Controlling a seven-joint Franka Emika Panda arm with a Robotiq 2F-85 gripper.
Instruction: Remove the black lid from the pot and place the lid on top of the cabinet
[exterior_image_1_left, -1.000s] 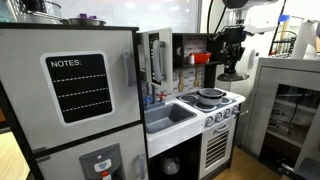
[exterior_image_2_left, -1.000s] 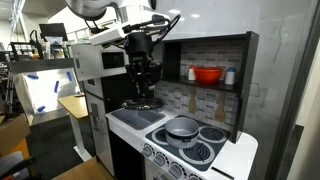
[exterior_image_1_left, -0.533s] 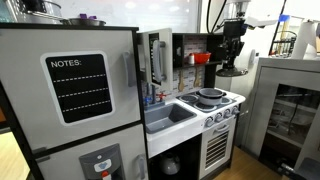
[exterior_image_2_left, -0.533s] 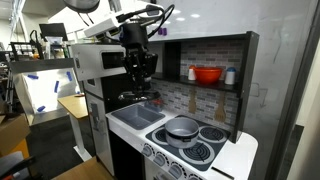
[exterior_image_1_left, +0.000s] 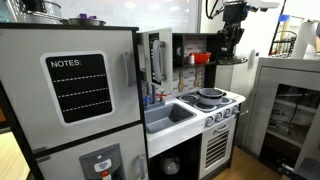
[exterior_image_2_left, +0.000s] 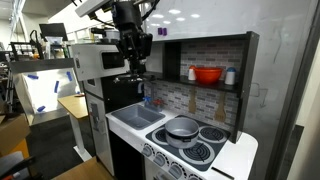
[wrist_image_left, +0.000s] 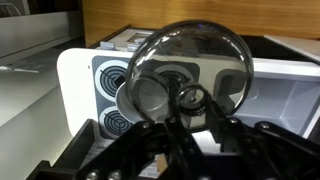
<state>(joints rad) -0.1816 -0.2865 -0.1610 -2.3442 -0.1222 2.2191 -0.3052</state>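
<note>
**Mia:** Where is the lid (exterior_image_1_left: 233, 61) in an exterior view?

**Ben:** It is up in the air, on the far right side. It hangs under the gripper (exterior_image_1_left: 232, 52), well above the pot (exterior_image_1_left: 210, 95). The pot sits on the stove (exterior_image_1_left: 222, 101) with no lid on it. The sink (exterior_image_1_left: 170, 115) is to the left of the stove. The big fridge (exterior_image_1_left: 70, 90) is near us on the left.

**Mia:** And from the other side?

**Ben:** In an exterior view the gripper (exterior_image_2_left: 132, 68) points down, and the lid (exterior_image_2_left: 136, 78) is right under it. They hang over the sink (exterior_image_2_left: 140, 115), to the left of the cabinet (exterior_image_2_left: 215, 40). The lid is lower than the cabinet's top. A red bowl (exterior_image_2_left: 208, 74) sits on the cabinet's shelf. The pot (exterior_image_2_left: 183, 126) is down on the stove (exterior_image_2_left: 195, 150), well apart from the lid.

**Mia:** What does the wrist view show?

**Ben:** The lid (wrist_image_left: 190, 55) fills the middle. It is round, with a dark rim, and you can see through it. The white stove (wrist_image_left: 105, 85) is far below it. The gripper (wrist_image_left: 190, 112) comes in from the bottom, and its dark fingers are squeezed on the lid's little knob (wrist_image_left: 190, 97).

**Mia:** So it is holding on tight?

**Ben:** Yes, it is clamped on the lid.
</note>
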